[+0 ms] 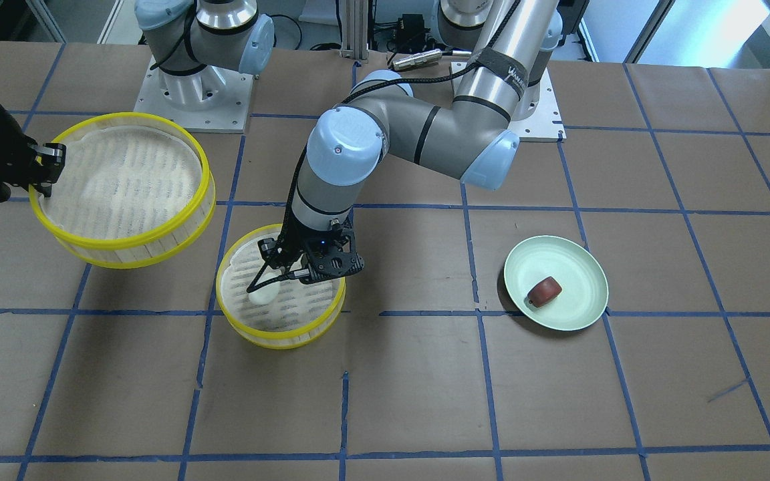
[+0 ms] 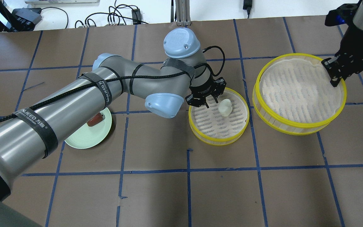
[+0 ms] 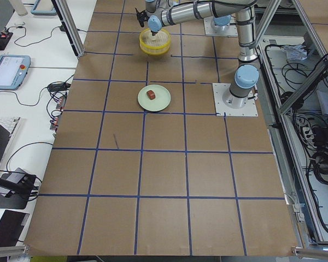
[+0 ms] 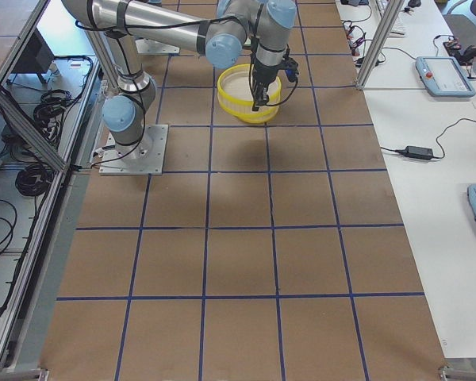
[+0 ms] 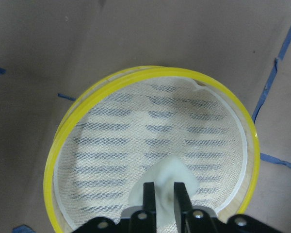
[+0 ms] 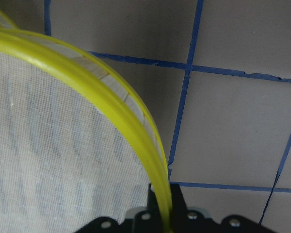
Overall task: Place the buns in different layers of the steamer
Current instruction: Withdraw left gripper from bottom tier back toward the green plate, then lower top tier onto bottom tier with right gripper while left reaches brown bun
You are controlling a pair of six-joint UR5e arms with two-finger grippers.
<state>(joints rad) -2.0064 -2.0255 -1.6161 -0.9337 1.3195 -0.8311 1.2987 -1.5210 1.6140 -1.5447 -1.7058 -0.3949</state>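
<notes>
Overhead view, clock directions. One steamer tray (image 2: 219,141) rests on the surface (image 2: 156,189). The white bun (image 2: 225,107) lies on its mesh floor at about 1 o'clock from the tray's centre, with its long axis roughly along the 1-to-7 o'clock line. The jaws of the left gripper (image 1: 256,288) are letting go of the white bun, and in the left wrist view its pale mass bulges out on both sides of them. At 3 o'clock, the second steamer tray (image 2: 295,127) is held tilted above the surface, its yellow rim grasped at 2 o'clock by the jaws of the right gripper (image 2: 334,77). At 9 o'clock, the reddish-brown bun (image 1: 545,292) sits on a pale green plate (image 1: 585,267), with its long axis along the 2-to-8 o'clock line.
</notes>
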